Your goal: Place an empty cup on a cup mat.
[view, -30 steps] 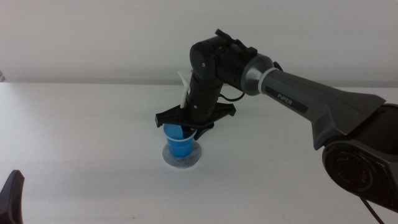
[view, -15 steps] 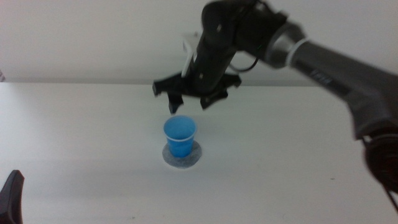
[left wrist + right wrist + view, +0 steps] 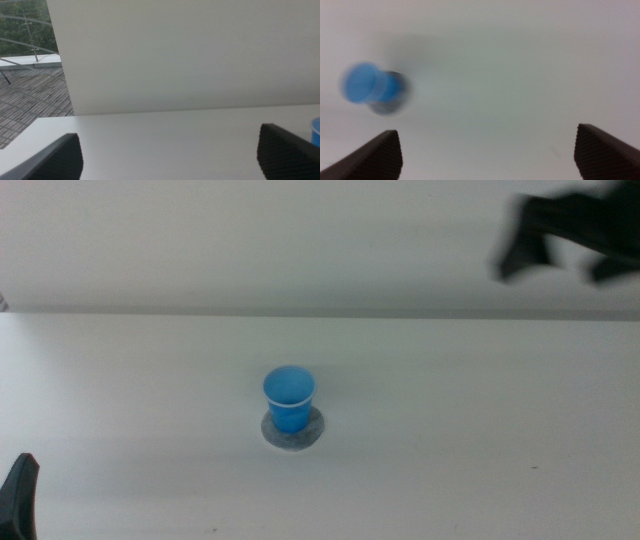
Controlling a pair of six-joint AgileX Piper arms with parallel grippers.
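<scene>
The blue cup point(image 3: 289, 398) stands upright and empty on the round grey cup mat point(image 3: 293, 431) near the middle of the table. It also shows blurred in the right wrist view point(image 3: 369, 83), on the mat point(image 3: 391, 102). My right gripper point(image 3: 565, 255) is high at the upper right, blurred, far from the cup; in its wrist view its jaws stand wide apart and empty point(image 3: 487, 152). My left gripper point(image 3: 18, 498) waits at the bottom left edge, jaws wide apart and empty point(image 3: 170, 155). A sliver of the cup point(image 3: 316, 131) shows in the left wrist view.
The white table point(image 3: 450, 430) ends at a pale wall point(image 3: 250, 240) behind. The left wrist view shows a window with a paved roof outside point(image 3: 25, 75).
My right gripper let go of the cup, rose above it, then swung away up and to the right. The cup stays on the mat. The left gripper has not moved.
</scene>
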